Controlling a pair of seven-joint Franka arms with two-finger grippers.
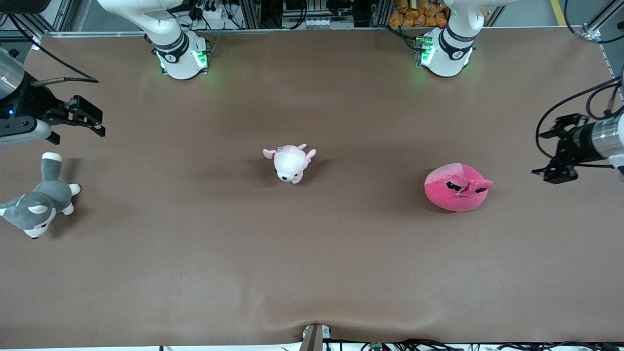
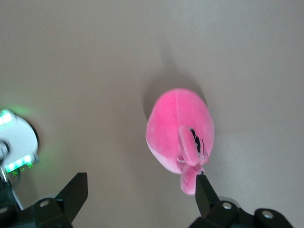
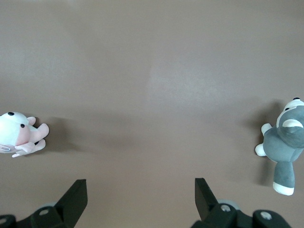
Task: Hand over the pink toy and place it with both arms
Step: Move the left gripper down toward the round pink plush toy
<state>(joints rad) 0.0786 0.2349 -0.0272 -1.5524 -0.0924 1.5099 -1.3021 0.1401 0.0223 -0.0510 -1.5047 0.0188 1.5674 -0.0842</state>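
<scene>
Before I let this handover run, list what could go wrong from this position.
1. The round hot-pink plush toy is soft and domed; the open left end effector, hovering beside it toward the left arm's end of the table, may pinch only fabric and slip.
2. The open right end effector waits above bare table beside the grey-and-white plush husky; descending toward it risks hitting it.
3. The pale pink-and-white plush animal lies between the arms, so a low transfer could snag it.

Pink toy (image 1: 456, 187): soft plush, matt hot-pink pile. 
Small pale pink-and-white animal (image 1: 289, 163): plush. 
Grey-and-white husky (image 1: 39, 202): plush. 
Tabletop (image 1: 312, 273): brown, matt, smooth covering. 
Left tool (image 1: 559, 156) and right tool (image 1: 85, 117): matt black; silver metallic wrists; glossy white arm shells.
</scene>
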